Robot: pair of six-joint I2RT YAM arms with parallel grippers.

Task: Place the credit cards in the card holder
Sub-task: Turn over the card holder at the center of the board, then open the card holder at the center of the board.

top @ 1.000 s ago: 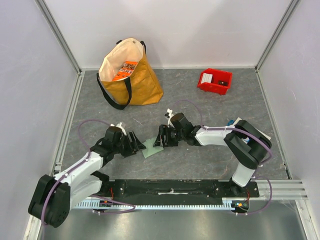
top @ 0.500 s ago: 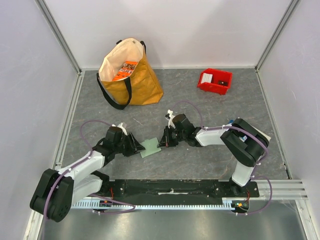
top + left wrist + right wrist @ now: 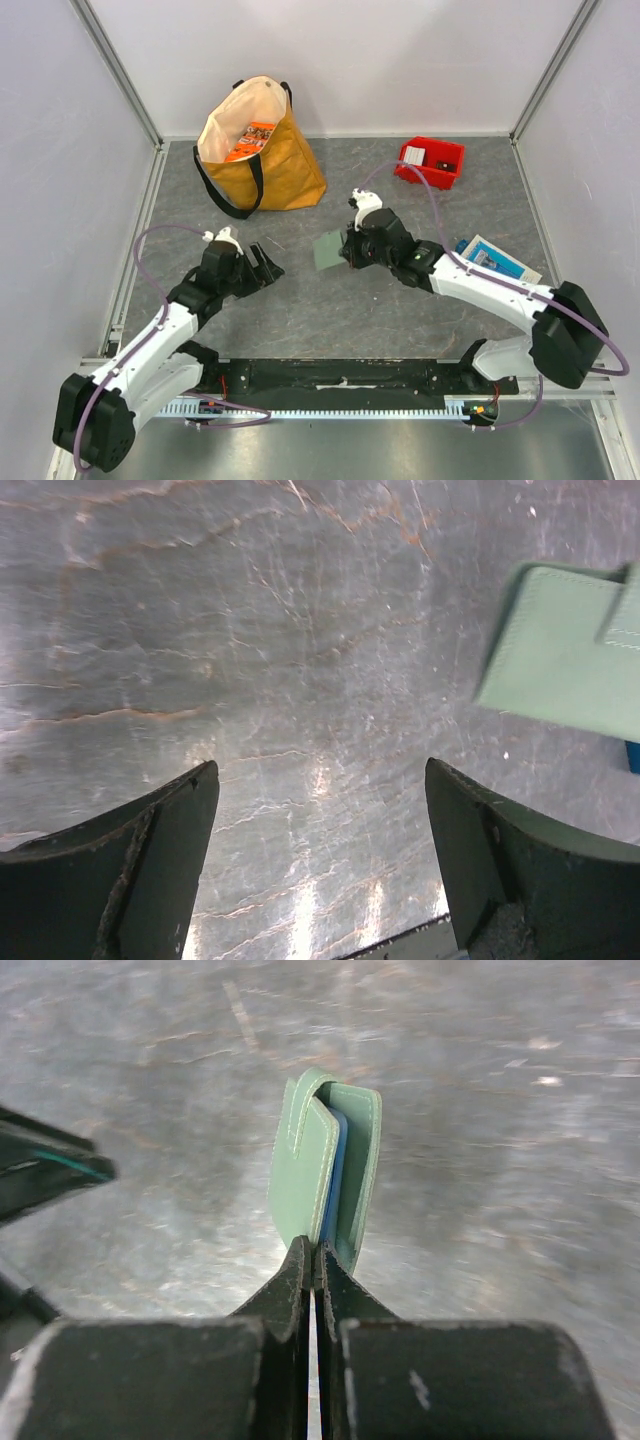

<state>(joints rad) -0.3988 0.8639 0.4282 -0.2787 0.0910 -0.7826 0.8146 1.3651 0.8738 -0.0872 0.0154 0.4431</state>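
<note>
The pale-green card holder (image 3: 327, 250) hangs above the table, pinched at one edge by my right gripper (image 3: 347, 249), which is shut on it. In the right wrist view the card holder (image 3: 305, 1165) stands edge-on beyond the gripper (image 3: 316, 1252), folded. A thin blue credit card edge (image 3: 333, 1185) shows between its flaps. My left gripper (image 3: 265, 264) is open and empty, left of the holder and apart from it. From the left wrist, the holder (image 3: 560, 655) is at upper right, past the spread fingers (image 3: 165, 860).
A tan tote bag (image 3: 258, 145) with printed items inside stands at the back left. A red bin (image 3: 430, 163) holding a white item sits at the back right. A blue-and-white box (image 3: 495, 258) lies at the right, beside my right forearm.
My right gripper shut on the card holder and lifted it off the table, up and back to the right. My left gripper opened wider and drew away.
</note>
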